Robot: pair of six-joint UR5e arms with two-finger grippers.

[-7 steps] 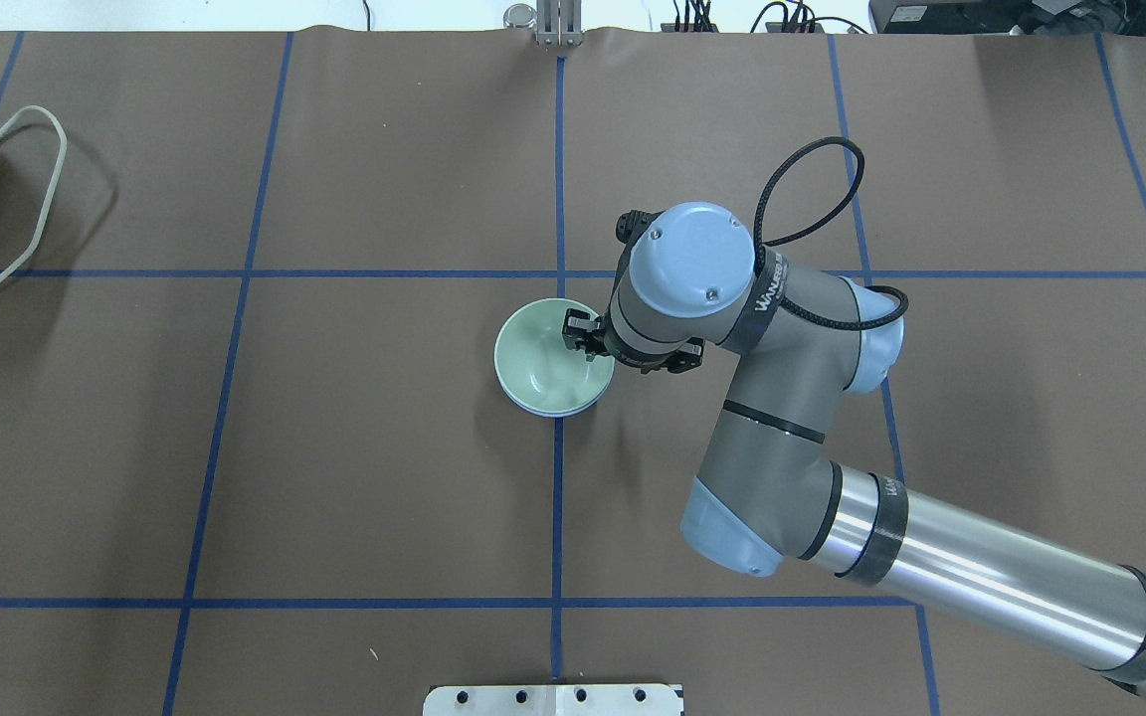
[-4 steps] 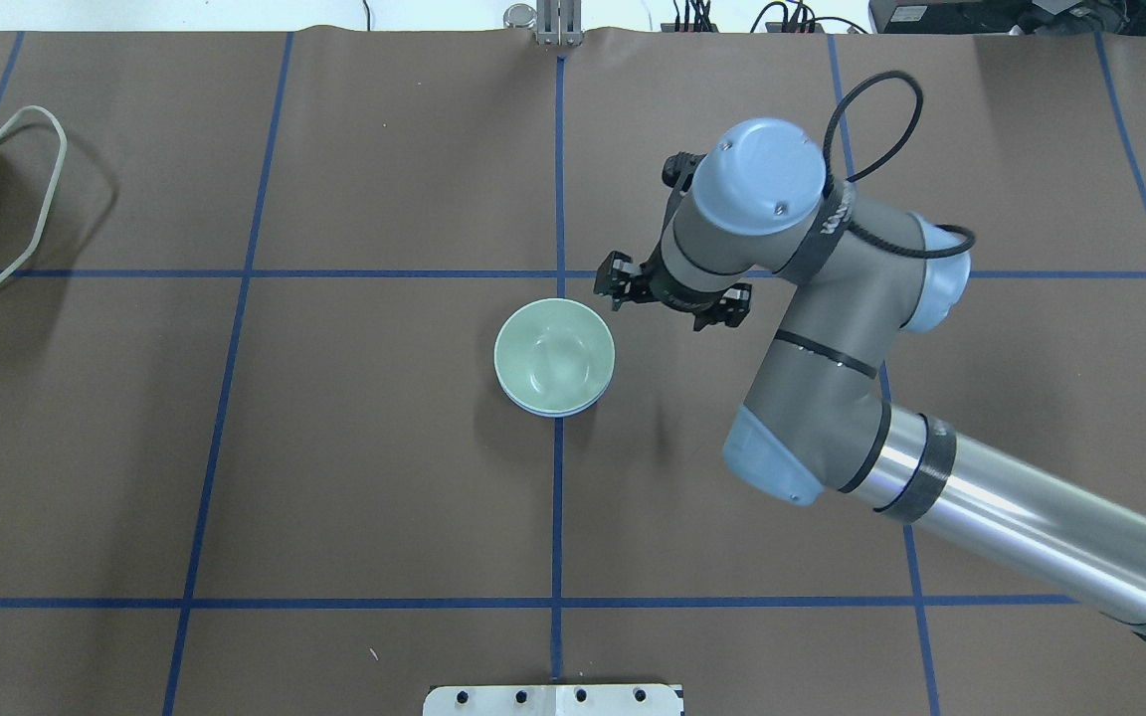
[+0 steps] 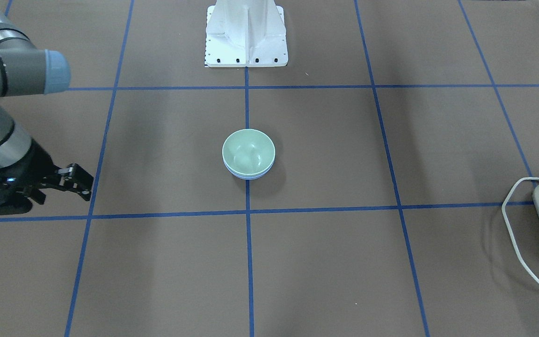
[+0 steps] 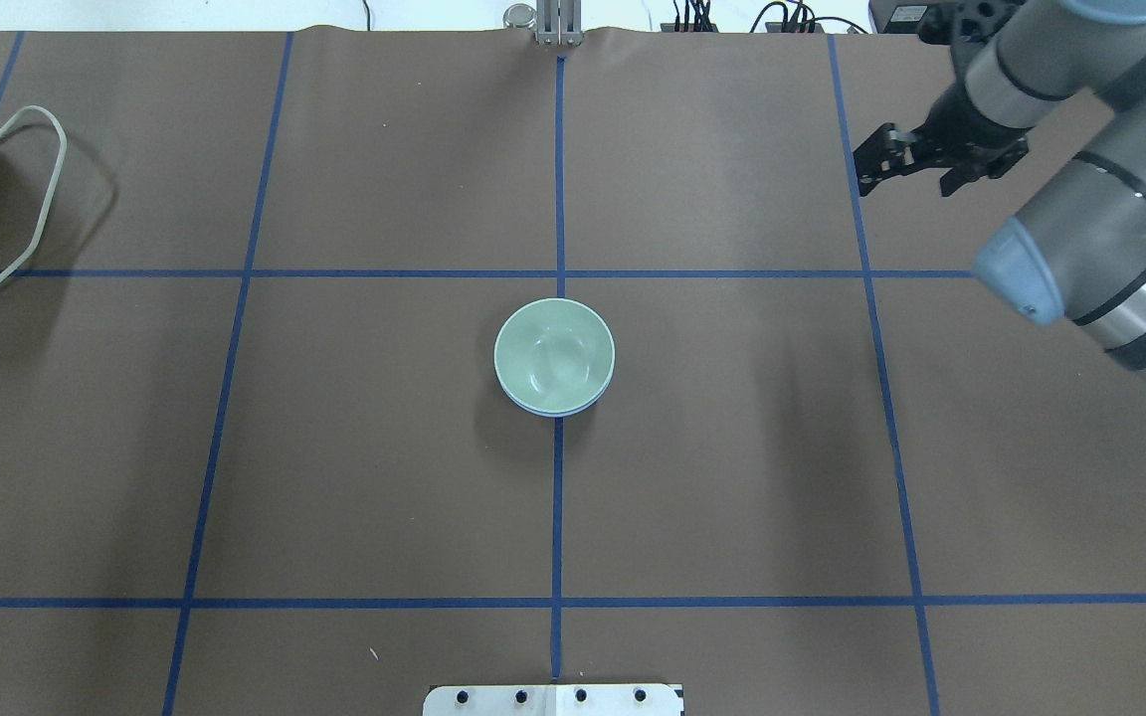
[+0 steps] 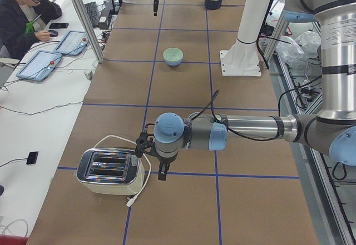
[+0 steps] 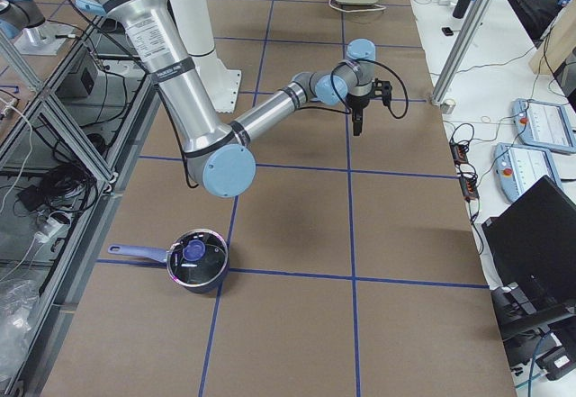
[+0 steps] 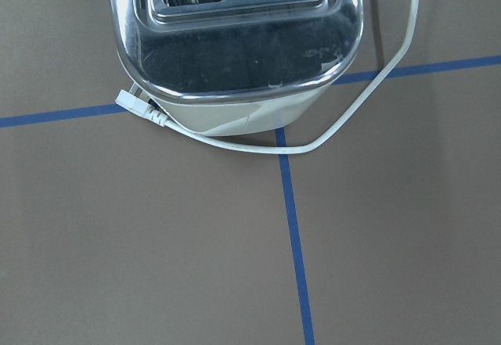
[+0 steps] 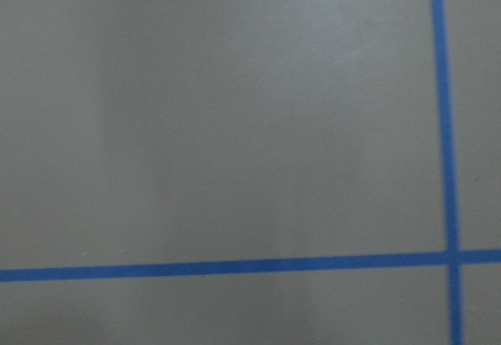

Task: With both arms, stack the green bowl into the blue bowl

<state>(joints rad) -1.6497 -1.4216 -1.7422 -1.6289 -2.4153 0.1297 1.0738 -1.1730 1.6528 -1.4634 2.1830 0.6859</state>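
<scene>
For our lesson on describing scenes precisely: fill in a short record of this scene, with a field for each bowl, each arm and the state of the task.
green bowl: upright, nested inside the blue bowl
blue bowl: under the green one, only a sliver of its rim showing
right arm: far from the bowls, jaws open and empty
left arm: beside the toaster; whether its jaws are open cannot be told
task state: stack looks done, nothing touching the bowls

**Arms: grey tube, blue caps**

Right arm [image 4: 1100, 209]: matte grey joint housings, pale-blue round end caps, polished silver tube ringed with black bands. Left arm [image 5: 250, 127]: same build. A black cable loops off its wrist, and there is small print on the upright silver tube. White pedestal [image 3: 246, 32], bolt holes along its foot.
</scene>
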